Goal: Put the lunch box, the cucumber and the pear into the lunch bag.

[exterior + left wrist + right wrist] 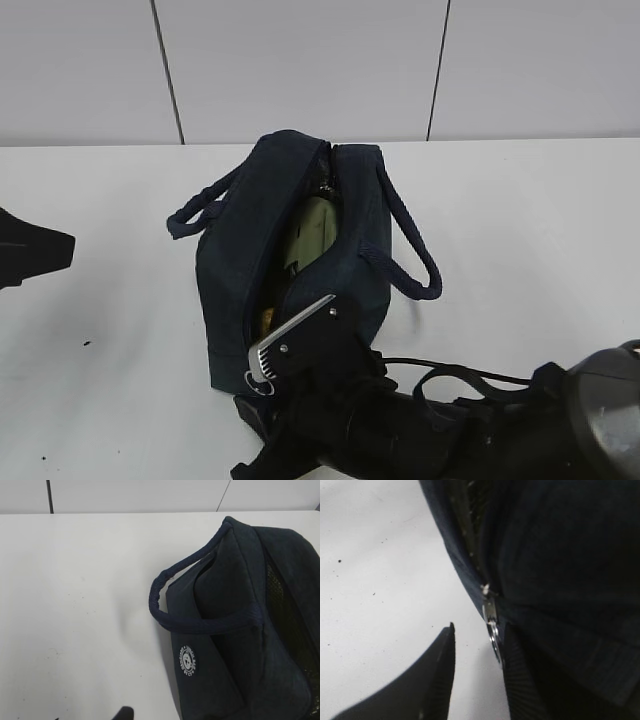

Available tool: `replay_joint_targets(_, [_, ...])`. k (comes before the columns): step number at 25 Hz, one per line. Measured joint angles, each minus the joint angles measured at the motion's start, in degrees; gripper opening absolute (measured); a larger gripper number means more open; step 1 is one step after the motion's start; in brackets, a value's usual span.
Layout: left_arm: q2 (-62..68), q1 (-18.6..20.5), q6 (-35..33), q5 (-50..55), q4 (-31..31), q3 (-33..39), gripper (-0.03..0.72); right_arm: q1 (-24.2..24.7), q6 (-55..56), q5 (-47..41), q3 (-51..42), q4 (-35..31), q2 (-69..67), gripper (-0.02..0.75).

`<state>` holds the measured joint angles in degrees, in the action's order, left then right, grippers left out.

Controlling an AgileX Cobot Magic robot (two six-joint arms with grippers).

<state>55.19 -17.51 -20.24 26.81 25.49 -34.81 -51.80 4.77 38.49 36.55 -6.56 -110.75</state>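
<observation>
The navy lunch bag stands mid-table with its top zipper open. Inside, the pale green lid of the lunch box shows, and a yellowish patch that looks like the pear lies at the near end. I cannot make out the cucumber in the dark interior. My right gripper is open at the bag's near end. The metal zipper pull hangs between its fingers, close against the right finger. The left arm rests at the far left, away from the bag; only a dark tip shows in its wrist view.
The bag's two looped handles droop to either side, one towards the left. The right arm's body and cables fill the near right of the white table. A tiled wall stands behind.
</observation>
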Motion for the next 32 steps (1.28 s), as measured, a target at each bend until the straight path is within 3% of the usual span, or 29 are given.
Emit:
replay_joint_targets(8, [0.0,0.0,0.0,0.0,0.0,0.0,0.242,0.0,0.0,0.0,0.0,-1.3,0.0,0.223])
replay_joint_targets(22, [0.0,0.0,0.0,0.0,0.0,0.0,0.239,0.0,-0.1,0.0,0.0,-1.7,0.0,0.007])
replay_joint_targets(32, [0.0,0.0,0.0,0.0,0.0,0.0,0.239,0.0,-1.5,-2.3,0.0,-0.5,0.1,0.006])
